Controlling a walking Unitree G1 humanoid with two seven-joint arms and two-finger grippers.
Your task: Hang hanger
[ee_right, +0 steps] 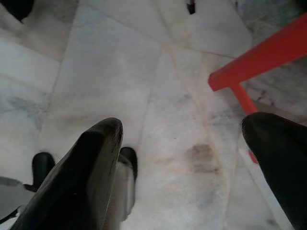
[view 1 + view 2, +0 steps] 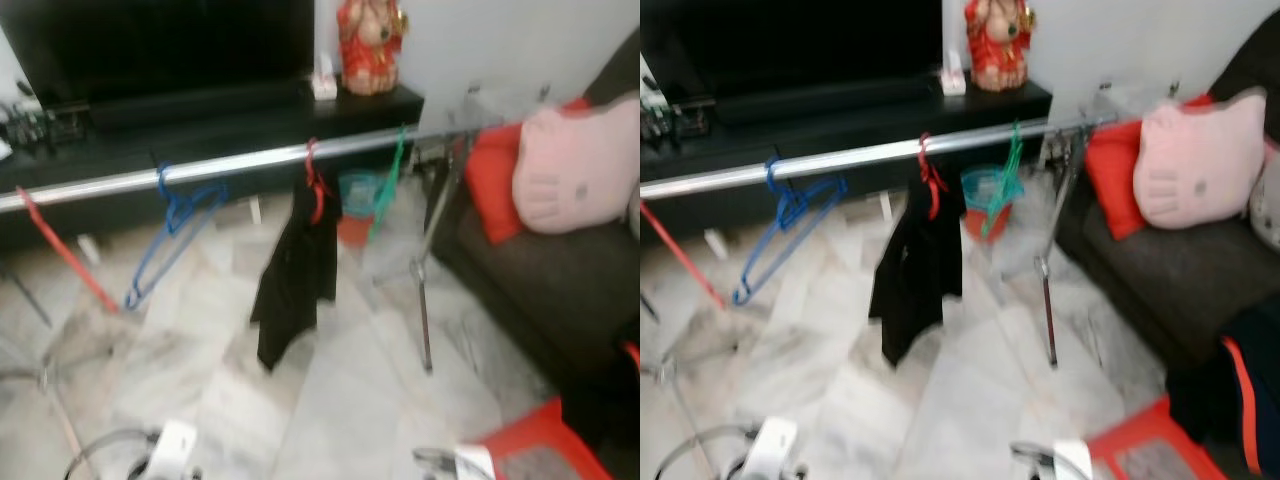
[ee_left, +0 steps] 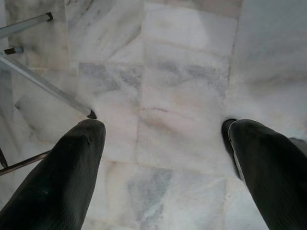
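Along a silver rail (image 2: pixel 230 162) that crosses the scene in front of a black TV cabinet (image 2: pixel 200 130), several hangers are seen. A blue hanger (image 2: pixel 170 235) is hooked on the rail toward the robot's left and is tilted, its lower end swung leftward. Near the middle, a red hanger (image 2: pixel 315 185) is hooked on the rail and a black garment (image 2: pixel 298 280) is carried by it, drooping toward the floor. Just to the right of that, a green hanger (image 2: pixel 388 185) is hung from the rail. At the far left, a red bar (image 2: pixel 65 255) is seen slanting down from the rail; what it is cannot be told.

The rail's right end is held up by a metal stand (image 2: pixel 425 290). Beyond it, a dark sofa (image 2: pixel 540 300) is placed with a red cushion (image 2: pixel 490 180) and a pink cushion (image 2: pixel 575 165) on it. A red figurine (image 2: pixel 368 45) is set on the cabinet. The floor (image 3: pixel 182 96) is laid with pale marble tiles.

The left gripper (image 3: pixel 163 158) is pointed down at the tiles with its fingers spread wide and nothing between them. The right gripper (image 1: pixel 182 158) is likewise held wide apart over the floor, near a red frame (image 1: pixel 259 62).
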